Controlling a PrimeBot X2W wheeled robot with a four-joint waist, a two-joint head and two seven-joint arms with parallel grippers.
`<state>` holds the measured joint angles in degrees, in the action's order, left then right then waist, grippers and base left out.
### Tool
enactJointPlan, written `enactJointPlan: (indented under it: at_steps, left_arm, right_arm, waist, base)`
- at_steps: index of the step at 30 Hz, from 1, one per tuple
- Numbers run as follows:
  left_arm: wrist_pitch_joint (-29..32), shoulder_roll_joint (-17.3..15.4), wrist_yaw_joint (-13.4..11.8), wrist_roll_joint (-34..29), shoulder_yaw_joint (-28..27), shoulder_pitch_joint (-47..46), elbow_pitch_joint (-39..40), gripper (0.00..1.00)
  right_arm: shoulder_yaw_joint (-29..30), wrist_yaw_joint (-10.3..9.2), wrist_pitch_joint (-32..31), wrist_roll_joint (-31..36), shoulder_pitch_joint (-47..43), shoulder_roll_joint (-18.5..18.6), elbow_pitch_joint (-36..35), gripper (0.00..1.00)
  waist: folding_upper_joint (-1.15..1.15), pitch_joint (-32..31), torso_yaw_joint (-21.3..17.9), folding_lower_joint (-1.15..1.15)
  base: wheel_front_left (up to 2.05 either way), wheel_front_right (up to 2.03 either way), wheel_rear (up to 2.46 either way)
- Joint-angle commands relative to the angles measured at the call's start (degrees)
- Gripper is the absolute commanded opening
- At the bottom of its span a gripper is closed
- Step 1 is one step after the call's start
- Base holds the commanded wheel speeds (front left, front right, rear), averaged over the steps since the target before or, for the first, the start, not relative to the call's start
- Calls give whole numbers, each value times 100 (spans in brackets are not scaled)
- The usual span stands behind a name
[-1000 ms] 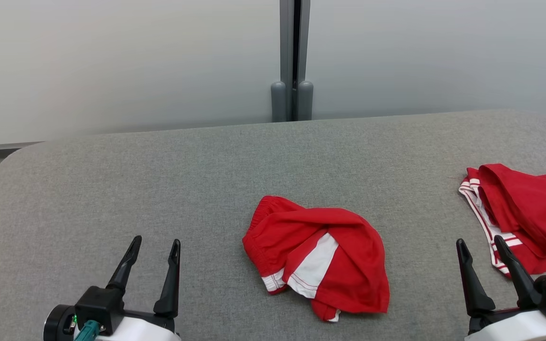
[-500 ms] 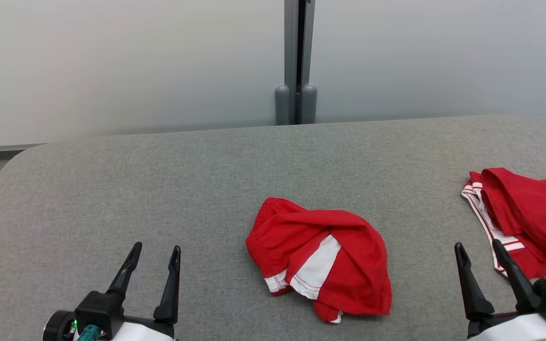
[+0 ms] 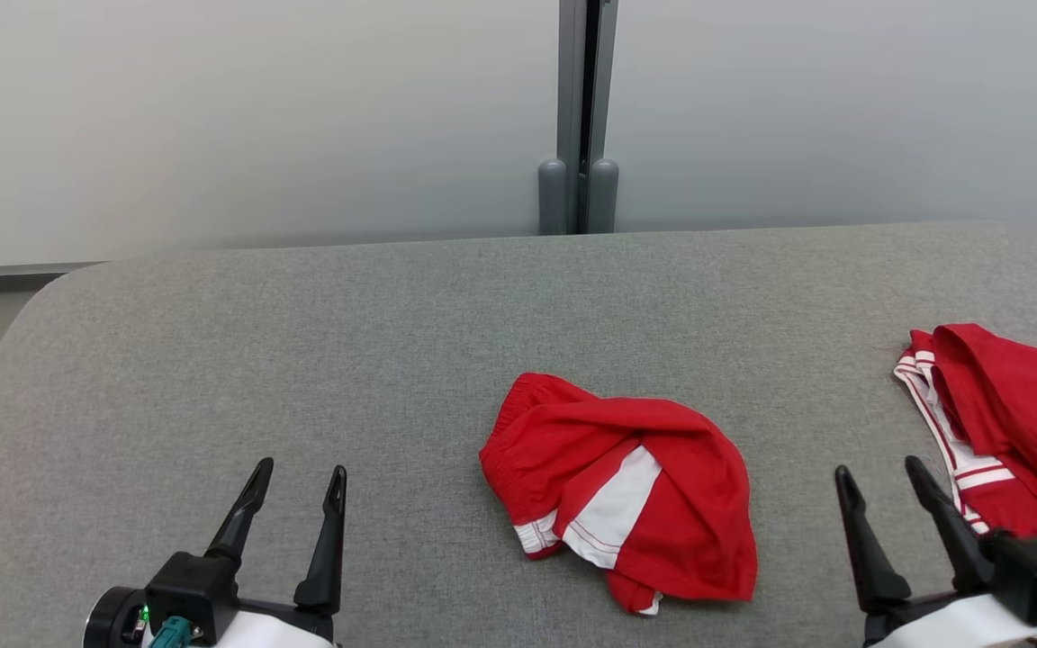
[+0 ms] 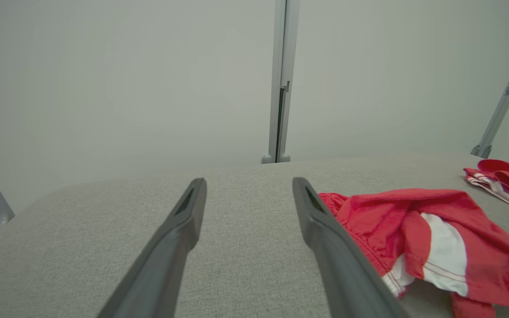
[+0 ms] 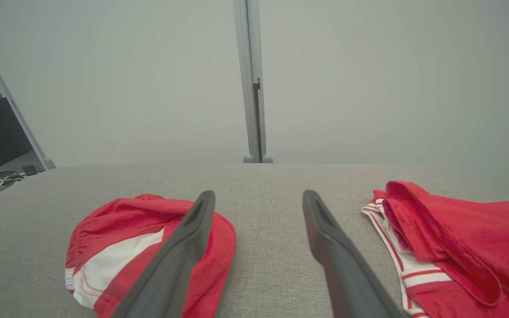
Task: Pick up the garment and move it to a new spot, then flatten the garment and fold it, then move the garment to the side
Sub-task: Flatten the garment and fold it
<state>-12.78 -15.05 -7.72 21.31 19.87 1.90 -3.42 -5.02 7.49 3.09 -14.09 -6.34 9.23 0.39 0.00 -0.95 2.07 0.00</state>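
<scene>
Both grippers are hanging empty with their jaws spread wide. I am seeing the left gripper [image 3: 299, 468] at 7 o'clock of the head view and the right gripper [image 3: 877, 466] at 5 o'clock, each hovering low over the grey pad [image 3: 302, 342] and touching no cloth.

I am reading the garment [image 3: 617, 504] as the crumpled red heap lying just past centre toward 5 o'clock, between the two grippers and nearer the right one. As I am judging it, the task is only beginning: the pickup is not yet made, and the move, the flattening, the fold and the shift to the side are all waiting.

A second red piece [image 3: 1014, 423] is lying at 3 o'clock, running off the edge of the view and well apart from the heap. Whether it belongs to this job I cannot tell.

The garment is looking like thin, soft knit. It has a gathered elastic band at its 10 o'clock edge, a white panel with fine red stitching showing through the folds, and rounded, slumping creases. The pad is showing a coarse woven grain and rounded corners, so I am expecting the cloth to drag on it rather than slide.
</scene>
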Motion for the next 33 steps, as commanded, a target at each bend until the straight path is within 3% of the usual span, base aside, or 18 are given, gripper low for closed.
enactJointPlan:
  at_steps: [1, 7, 14, 22, 23, 24, 25, 26, 30, 33]
  left_arm:
    - [-31, -19, -22, 38, 8, -110, 21, 100]
    - [-71, 7, -16, 6, 5, -245, 31, 100]
    - [-145, 52, 44, -58, -17, -589, 12, 100]
    - [-207, 172, 73, -95, -55, -872, -50, 100]
    - [-216, 189, 79, -102, -61, -877, -65, 100]
    - [-220, 207, 85, -111, -65, -878, -74, 100]
    - [-227, 224, 93, -117, -67, -891, -90, 100]
    - [-233, 244, 102, -123, -66, -910, -101, 100]
    - [-238, 299, 119, -142, -85, -946, -141, 100]
    - [-244, 323, 146, -180, -96, -918, -165, 100]
  right_arm:
    - [-164, 0, -49, -39, 85, 38, 23, 100]
    - [-1136, 0, -248, -116, 336, 193, 221, 100]
    - [-2438, -2, -344, -214, 931, 304, 941, 100]
    - [-2645, -3, -253, 499, 1560, 263, 2115, 100]
    - [-2626, -4, -219, 519, 1603, 215, 2219, 95]
    - [-2618, -3, -198, 538, 1648, 185, 2309, 49]
    - [-2591, -4, -183, 565, 1701, 172, 2408, 21]
    - [-2559, -4, -124, 543, 1739, 138, 2467, 0]
    - [-2562, -3, 87, 407, 1845, 62, 2529, 0]
    - [-2687, -2, 315, -77, 1883, 26, 2250, 0]
  waist:
    - [0, 22, 44, 0]
    - [0, 210, 182, 0]
    - [0, 622, 484, 0]
    - [0, 969, 708, 0]
    - [0, 995, 716, 0]
    - [0, 1020, 721, 0]
    - [0, 1039, 724, 0]
    - [0, 1054, 726, 0]
    - [0, 1087, 698, 0]
    - [0, 1091, 592, 0]
  base:
    - [0, 0, 0]
    - [0, 0, 0]
    - [0, 0, 0]
    - [0, 0, 0]
    - [0, 0, 0]
    - [0, 0, 0]
    - [0, 0, 0]
    - [0, 0, 0]
    - [0, 0, 0]
    - [0, 0, 0]
